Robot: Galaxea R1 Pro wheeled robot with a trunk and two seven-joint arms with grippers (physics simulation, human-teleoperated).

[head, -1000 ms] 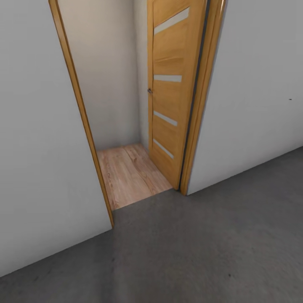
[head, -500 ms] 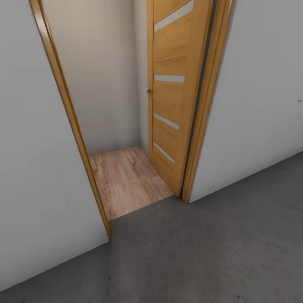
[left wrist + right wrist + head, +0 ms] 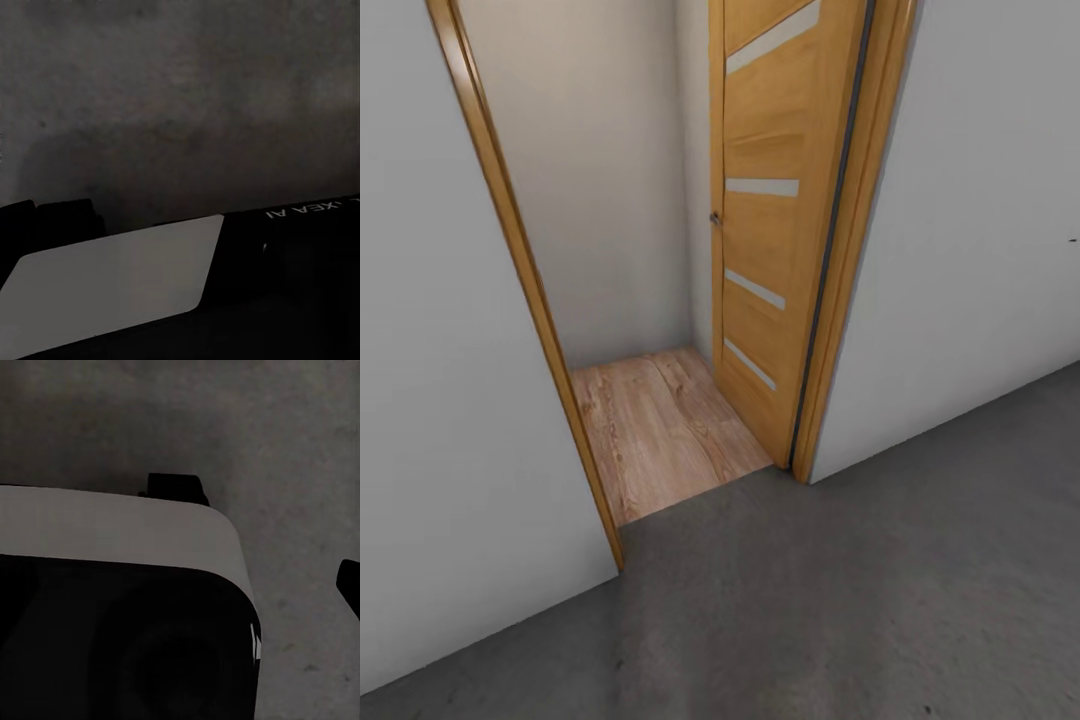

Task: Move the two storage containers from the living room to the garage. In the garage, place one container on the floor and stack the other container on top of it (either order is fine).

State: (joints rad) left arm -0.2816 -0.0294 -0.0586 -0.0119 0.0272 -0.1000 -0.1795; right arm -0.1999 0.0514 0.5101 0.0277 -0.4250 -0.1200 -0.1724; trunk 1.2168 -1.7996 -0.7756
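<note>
Concrete floor (image 3: 880, 590) meets open wooden door (image 3: 765, 230)

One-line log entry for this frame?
phase: transit | robot on dark grey concrete floor | ahead: open wooden door, light wood-plank flooring beyond | wrist views: floor, robot body

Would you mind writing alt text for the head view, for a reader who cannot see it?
An open wooden door with frosted glass strips stands swung inward in a doorway with a wooden frame set in a white wall. Light wood-plank flooring lies beyond the threshold, and dark grey concrete floor fills the foreground.
</note>
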